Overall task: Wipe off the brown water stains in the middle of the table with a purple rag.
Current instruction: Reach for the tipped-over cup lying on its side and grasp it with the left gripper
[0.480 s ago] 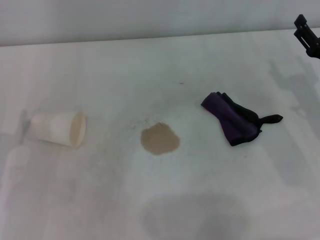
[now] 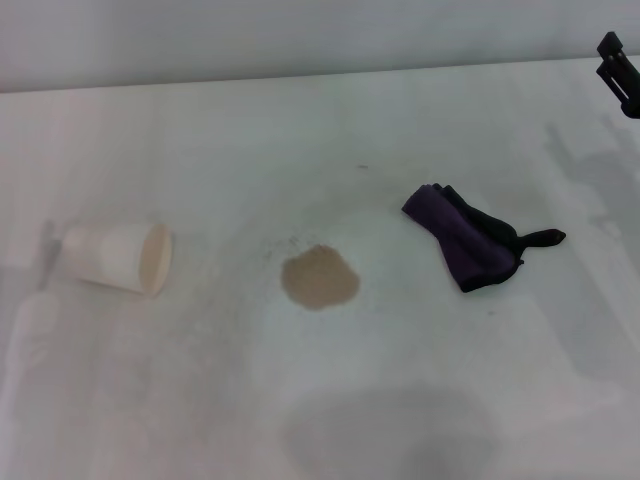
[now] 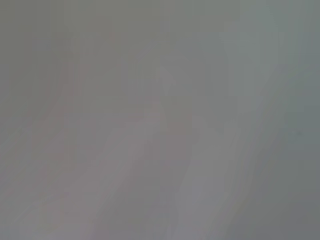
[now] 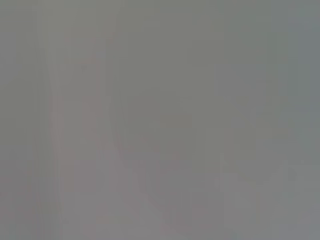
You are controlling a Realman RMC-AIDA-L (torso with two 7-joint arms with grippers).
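The purple rag (image 2: 466, 236) is seen bunched on the table (image 2: 300, 140), right of the brown water stains (image 2: 319, 277); the right gripper (image 2: 618, 65), jaws open, is well apart at the far right edge.

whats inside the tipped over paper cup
The paper cup lies on its side on the table, mouth facing the brown water stains. Its visible inside looks tan and holds nothing; the deeper part is hidden.

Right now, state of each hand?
Left hand: not in view.
Right hand: far right table edge, holds nothing; open. The purple rag lies untouched.
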